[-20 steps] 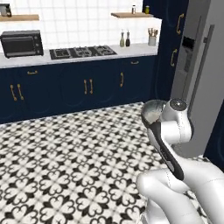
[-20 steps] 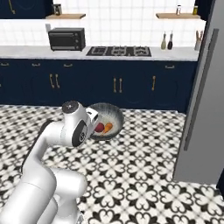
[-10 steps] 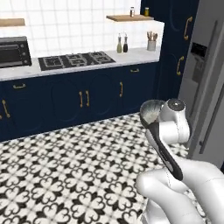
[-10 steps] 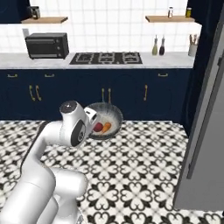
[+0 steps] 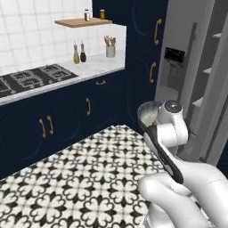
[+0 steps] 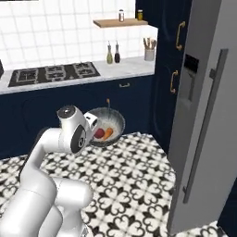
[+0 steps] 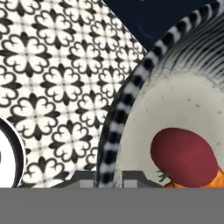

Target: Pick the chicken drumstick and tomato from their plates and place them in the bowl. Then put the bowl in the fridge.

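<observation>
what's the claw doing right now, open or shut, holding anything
Claw: shut on the rim of the bowl, carrying it above the floor with the tomato and the chicken drumstick inside.

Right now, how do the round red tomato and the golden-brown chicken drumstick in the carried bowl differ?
The round red tomato is a smooth dark-red ball, while the golden-brown chicken drumstick is orange and elongated. In the hand view the tomato shows almost whole, whereas the drumstick is just an orange sliver at the lower right edge. In the right base view the tomato lies nearer the arm, the drumstick beyond it. Both rest inside the dark speckled bowl, which the gripper clamps by its rim.
</observation>
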{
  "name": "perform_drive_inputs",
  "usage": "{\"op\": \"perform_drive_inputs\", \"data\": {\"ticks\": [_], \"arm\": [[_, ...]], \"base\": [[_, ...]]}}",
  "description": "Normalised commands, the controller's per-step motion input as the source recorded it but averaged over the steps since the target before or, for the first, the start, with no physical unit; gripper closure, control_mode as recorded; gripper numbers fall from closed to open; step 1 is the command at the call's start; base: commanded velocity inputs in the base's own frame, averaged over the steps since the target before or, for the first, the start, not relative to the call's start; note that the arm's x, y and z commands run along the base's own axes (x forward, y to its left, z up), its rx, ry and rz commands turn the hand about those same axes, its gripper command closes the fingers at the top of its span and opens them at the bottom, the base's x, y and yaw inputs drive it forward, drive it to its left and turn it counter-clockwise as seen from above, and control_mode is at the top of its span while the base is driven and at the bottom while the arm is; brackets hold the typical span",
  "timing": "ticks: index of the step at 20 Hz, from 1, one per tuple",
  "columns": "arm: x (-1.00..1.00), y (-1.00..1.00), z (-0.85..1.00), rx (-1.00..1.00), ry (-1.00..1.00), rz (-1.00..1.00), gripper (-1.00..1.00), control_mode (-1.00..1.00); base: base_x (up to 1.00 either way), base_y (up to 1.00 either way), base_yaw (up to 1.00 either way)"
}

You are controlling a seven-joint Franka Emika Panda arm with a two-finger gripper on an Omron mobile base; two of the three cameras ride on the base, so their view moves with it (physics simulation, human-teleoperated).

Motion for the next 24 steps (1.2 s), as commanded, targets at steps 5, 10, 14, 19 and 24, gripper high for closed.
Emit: {"op": "perform_drive_inputs", "data": {"ticks": [5,10,14,19,24], "arm": [[0.00,0.00,0.00,0.00,0.00,0.00,1.00,1.00],[0.00,0.00,0.00,0.00,0.00,0.00,1.00,1.00],[0.00,0.00,0.00,0.00,0.00,0.00,1.00,1.00],[0.00,0.00,0.00,0.00,0.00,0.00,1.00,1.00],[0.00,0.00,0.00,0.00,0.00,0.00,1.00,1.00]], "base": [[0.97,0.64,-0.66],[0.97,0.81,-0.68],[0.98,0.67,-0.68],[0.96,0.47,-0.60],[0.71,0.10,-0.58]]}}
